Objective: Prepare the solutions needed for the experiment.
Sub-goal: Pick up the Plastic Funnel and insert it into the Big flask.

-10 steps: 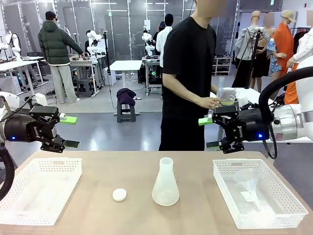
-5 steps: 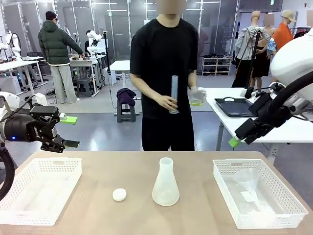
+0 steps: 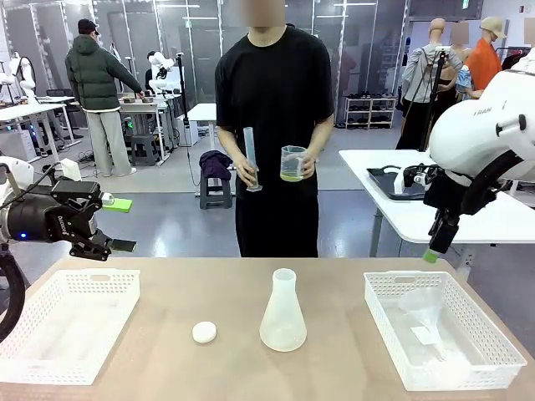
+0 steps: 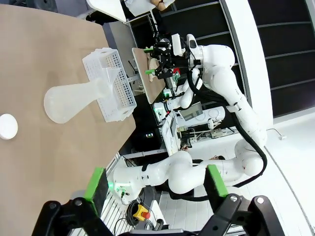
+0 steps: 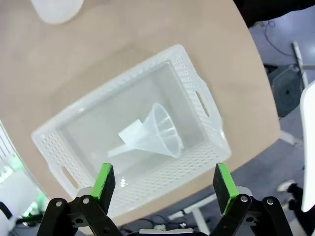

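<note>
A frosted conical flask (image 3: 282, 313) stands upright mid-table, also in the left wrist view (image 4: 74, 101) and at the top edge of the right wrist view (image 5: 56, 10). I cannot tell whether any solutions lie inside it. Across the table a person holds a tall measuring cylinder (image 3: 249, 159) and a clear beaker (image 3: 292, 164) with a little yellowish liquid. My left gripper (image 3: 113, 225) (image 4: 156, 183) hangs open and empty above the table's far left. My right gripper (image 3: 435, 246) (image 5: 165, 182) points down, open and empty, above the right basket (image 3: 393, 288).
The right basket (image 5: 206, 103) holds a clear funnel (image 5: 155, 132) (image 3: 422, 322). An empty white basket (image 3: 50, 284) sits at the left. A small white round cap (image 3: 204, 332) (image 4: 7, 126) lies left of the flask. A white side table (image 3: 401, 209) with a black tray stands behind at the right.
The person has stepped from the side table to the middle behind my table, bringing the cylinder and beaker. My right arm swung from level to pointing down over the right basket. Left arm unmoved.
</note>
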{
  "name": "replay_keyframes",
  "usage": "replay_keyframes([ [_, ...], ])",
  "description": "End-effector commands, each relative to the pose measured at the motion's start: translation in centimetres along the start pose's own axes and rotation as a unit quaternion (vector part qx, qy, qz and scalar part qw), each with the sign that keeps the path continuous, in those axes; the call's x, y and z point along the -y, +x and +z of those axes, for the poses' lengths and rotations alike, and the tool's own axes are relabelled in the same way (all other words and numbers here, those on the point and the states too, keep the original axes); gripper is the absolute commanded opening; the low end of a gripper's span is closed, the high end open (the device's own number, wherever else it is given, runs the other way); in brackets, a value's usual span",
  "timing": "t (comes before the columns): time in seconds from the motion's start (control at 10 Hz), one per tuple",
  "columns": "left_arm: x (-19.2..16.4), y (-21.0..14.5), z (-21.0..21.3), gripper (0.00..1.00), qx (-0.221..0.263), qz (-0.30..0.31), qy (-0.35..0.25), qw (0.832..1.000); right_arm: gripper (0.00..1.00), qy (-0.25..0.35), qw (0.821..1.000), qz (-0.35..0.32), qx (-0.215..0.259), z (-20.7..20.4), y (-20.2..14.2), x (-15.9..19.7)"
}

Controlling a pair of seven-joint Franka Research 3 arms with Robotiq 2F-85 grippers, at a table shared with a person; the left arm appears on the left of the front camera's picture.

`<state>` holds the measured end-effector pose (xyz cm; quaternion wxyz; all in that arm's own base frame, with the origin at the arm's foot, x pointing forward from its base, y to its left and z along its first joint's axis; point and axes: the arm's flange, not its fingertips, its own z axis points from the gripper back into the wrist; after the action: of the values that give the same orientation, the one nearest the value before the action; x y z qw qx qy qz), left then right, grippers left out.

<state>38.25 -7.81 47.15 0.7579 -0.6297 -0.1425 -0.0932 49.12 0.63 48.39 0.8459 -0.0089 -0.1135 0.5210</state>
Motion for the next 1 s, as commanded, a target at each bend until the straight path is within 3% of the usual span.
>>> replay_keyframes([
  [0.0, 0.2, 0.1, -0.1, 1.00, 0.004, 0.005, -0.013, 1.000, 1.00, -0.015, 0.999, 0.034, 0.009, 0.1, -0.7, 0.2],
  [0.1, 0.2, 0.1, -0.1, 1.00, 0.004, 0.005, -0.013, 1.000, 1.00, 0.000, 1.000, 0.000, 0.000, 0.0, 0.0, 0.0],
  [0.5, 0.2, 0.1, -0.1, 1.00, 0.004, 0.005, -0.013, 1.000, 1.00, -0.004, 1.000, 0.016, -0.002, 0.1, -0.2, 0.1],
  [0.7, 0.2, 0.1, -0.1, 1.00, 0.004, 0.005, -0.013, 1.000, 1.00, 0.017, 0.986, 0.168, 0.000, -0.7, 0.1, 0.9],
  [0.9, 0.2, 0.1, -0.1, 1.00, 0.004, 0.005, -0.013, 1.000, 1.00, 0.045, 0.977, 0.203, -0.041, -2.1, -0.2, 1.8],
])
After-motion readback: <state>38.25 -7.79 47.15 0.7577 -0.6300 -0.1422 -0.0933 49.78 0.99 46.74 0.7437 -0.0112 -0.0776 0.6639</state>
